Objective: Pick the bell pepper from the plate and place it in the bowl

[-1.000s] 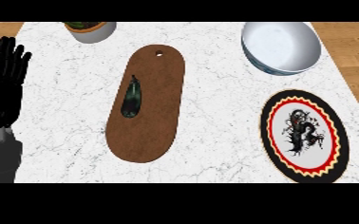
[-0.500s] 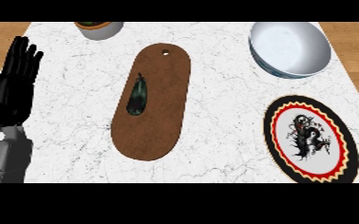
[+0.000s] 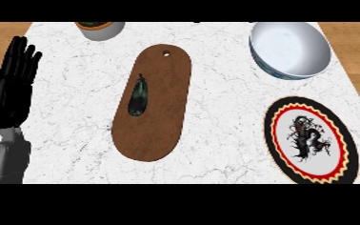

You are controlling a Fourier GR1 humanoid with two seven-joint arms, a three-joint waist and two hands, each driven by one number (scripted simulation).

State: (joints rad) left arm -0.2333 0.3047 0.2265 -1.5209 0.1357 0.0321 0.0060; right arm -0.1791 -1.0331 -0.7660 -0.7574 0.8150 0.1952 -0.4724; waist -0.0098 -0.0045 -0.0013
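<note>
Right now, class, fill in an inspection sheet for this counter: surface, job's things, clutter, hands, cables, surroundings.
Surface: white marbled counter, wooden floor beyond the left and right edges.
Job's things: dark green pepper lies on the brown cutting board, not on the plate, which carries only a dragon pattern; the white bowl holds nothing.
Clutter: small pot at the far left, partly cut off.
Hands: left hand open at the left edge, fingers up; right hand not in view.
Cables: nothing seen.
Surroundings: wooden floor beyond the counter.
</note>
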